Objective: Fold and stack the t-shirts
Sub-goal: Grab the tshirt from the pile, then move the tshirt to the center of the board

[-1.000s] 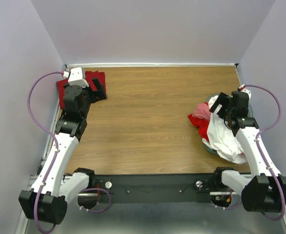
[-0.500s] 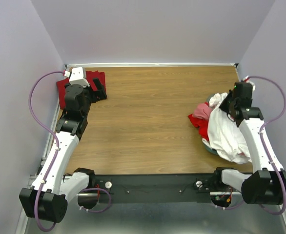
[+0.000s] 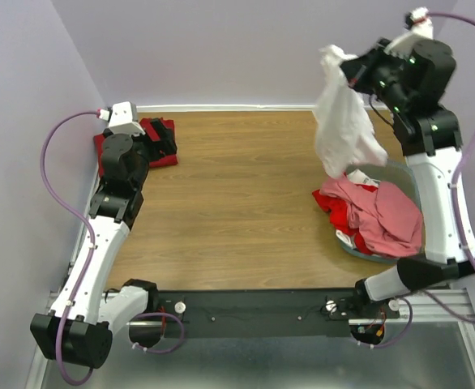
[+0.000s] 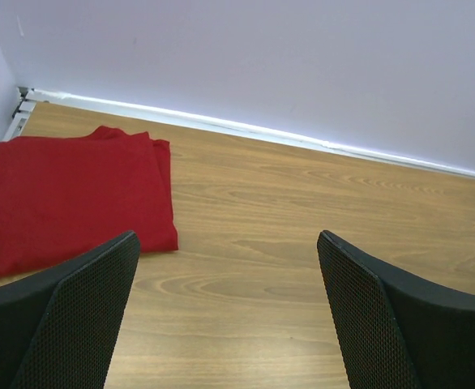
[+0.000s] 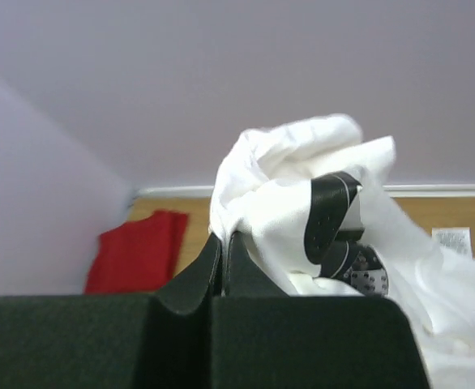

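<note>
The overhead view alone showed the right gripper (image 3: 349, 69) held high above the table (image 3: 246, 194), the white shirt (image 3: 344, 121) hanging from it in a crumpled, twisted drape above the bin (image 3: 356, 251), where pink and red shirts (image 3: 379, 219) lay heaped. The right wrist view showed instead its fingers (image 5: 197, 275) pressed together, pinching a bunched fold of that shirt; the left wrist view showed the left gripper (image 4: 228, 243) spread wide, holding nothing, high above the table and short of a folded dark red shirt (image 4: 67, 194) lying flat in the table's far left corner.
</note>
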You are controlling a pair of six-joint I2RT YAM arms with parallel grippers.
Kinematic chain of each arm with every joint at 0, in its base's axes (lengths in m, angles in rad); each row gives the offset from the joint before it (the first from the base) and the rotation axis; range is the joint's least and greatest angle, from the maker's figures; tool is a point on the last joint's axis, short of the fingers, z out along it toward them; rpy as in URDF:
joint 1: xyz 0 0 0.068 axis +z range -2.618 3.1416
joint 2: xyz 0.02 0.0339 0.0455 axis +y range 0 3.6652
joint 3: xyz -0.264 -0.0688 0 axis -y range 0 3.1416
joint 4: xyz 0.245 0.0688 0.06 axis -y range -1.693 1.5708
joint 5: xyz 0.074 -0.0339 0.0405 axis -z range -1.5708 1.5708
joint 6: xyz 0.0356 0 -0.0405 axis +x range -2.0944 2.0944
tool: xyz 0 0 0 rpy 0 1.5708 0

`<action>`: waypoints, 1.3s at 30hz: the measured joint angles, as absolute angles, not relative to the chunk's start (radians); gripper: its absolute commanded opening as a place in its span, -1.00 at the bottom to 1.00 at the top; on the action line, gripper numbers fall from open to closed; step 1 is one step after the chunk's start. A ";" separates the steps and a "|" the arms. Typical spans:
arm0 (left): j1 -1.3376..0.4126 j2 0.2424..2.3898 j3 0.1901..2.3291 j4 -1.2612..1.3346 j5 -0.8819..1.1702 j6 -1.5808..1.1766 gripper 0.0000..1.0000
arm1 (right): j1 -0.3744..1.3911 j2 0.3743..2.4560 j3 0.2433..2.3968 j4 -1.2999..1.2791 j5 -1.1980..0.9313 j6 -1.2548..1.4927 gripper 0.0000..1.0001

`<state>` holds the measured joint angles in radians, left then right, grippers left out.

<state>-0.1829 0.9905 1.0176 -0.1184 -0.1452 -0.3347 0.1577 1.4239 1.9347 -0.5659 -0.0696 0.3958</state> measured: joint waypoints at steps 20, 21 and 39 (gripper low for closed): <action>-0.183 0.933 1.039 -0.138 -0.185 -0.329 0.96 | 0.483 1.562 1.760 -0.491 0.008 0.445 1.00; -0.183 0.942 1.039 -0.146 -0.187 -0.331 0.96 | 0.483 1.559 1.705 -0.483 0.022 0.455 1.00; -0.205 1.195 0.865 -0.220 -0.097 -0.444 0.88 | 0.463 1.753 1.270 -0.397 0.031 0.487 1.00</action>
